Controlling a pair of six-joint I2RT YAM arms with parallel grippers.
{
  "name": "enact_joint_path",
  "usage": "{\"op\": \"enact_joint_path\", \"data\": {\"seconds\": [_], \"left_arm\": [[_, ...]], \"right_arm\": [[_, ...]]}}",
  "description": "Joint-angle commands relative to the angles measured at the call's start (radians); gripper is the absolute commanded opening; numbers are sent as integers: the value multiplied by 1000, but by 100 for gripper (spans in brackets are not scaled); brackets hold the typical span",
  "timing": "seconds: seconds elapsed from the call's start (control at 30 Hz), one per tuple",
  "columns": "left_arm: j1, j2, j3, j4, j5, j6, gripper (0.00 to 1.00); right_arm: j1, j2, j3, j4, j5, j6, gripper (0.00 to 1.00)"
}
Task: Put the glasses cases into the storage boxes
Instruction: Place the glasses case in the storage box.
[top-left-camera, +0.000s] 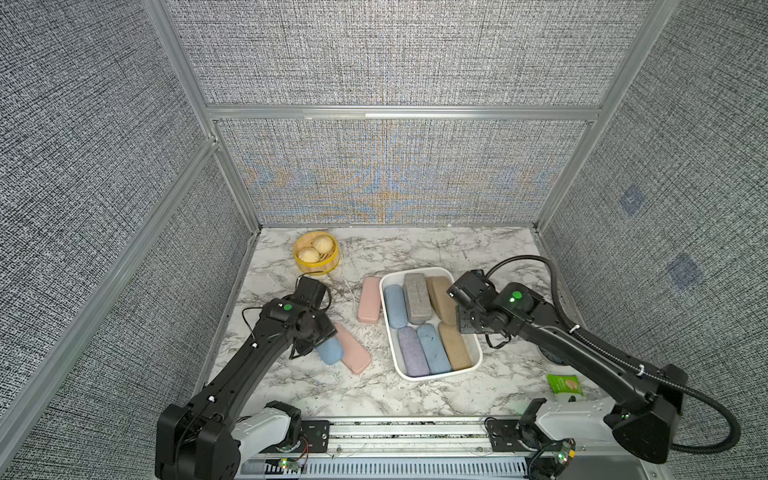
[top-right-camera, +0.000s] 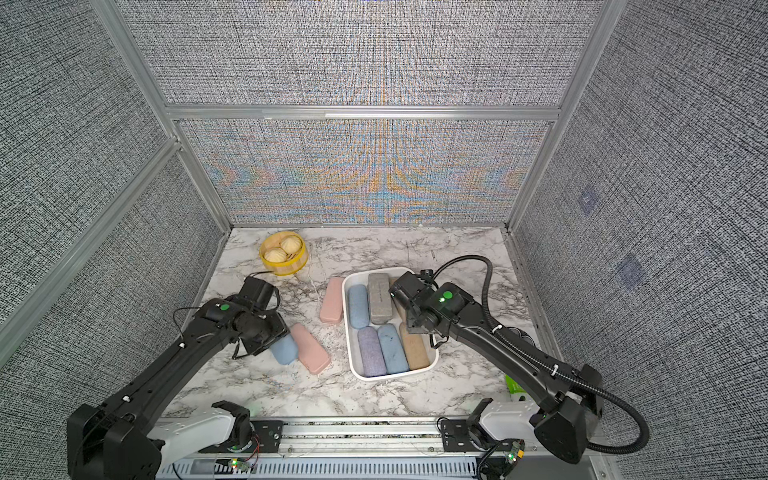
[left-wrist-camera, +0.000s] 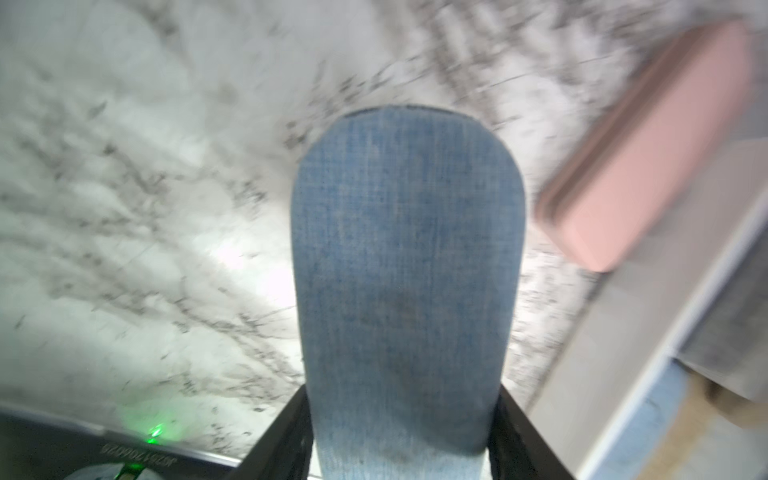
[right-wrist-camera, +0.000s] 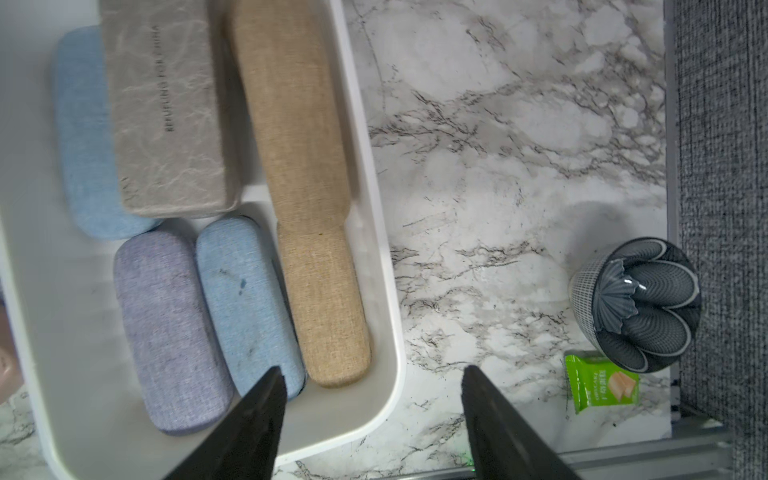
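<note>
Blue case (left-wrist-camera: 407, 270): woven fabric, rounded | left end effector (left-wrist-camera: 401, 415) pinching it | right end effector (right-wrist-camera: 372, 370) spread

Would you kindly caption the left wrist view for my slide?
Left gripper holds a blue glasses case; pink case and marble table beyond.

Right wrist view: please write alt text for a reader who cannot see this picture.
A white storage bin on a marble table holds six glasses cases: two blue, two tan, one grey, one lavender. The right end effector, empty with its jaws apart, hangs over the bin's edge. Farther off are a dark patterned bowl and a green snack packet.
</note>
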Motion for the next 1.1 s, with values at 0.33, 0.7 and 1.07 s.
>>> {"op": "enact_joint_path", "data": {"seconds": [0.33, 0.7, 1.07], "left_arm": [[-214, 498, 570, 42, 171, 136, 37], [-259, 795, 797, -44, 221, 185, 35], [-260, 890, 808, -31, 173, 170, 35]], "right_arm": [[-152, -38, -130, 63, -220, 24, 68], [-155, -100, -140, 16, -196, 35, 68], [-154, -118, -135, 19, -216, 36, 67]]}}
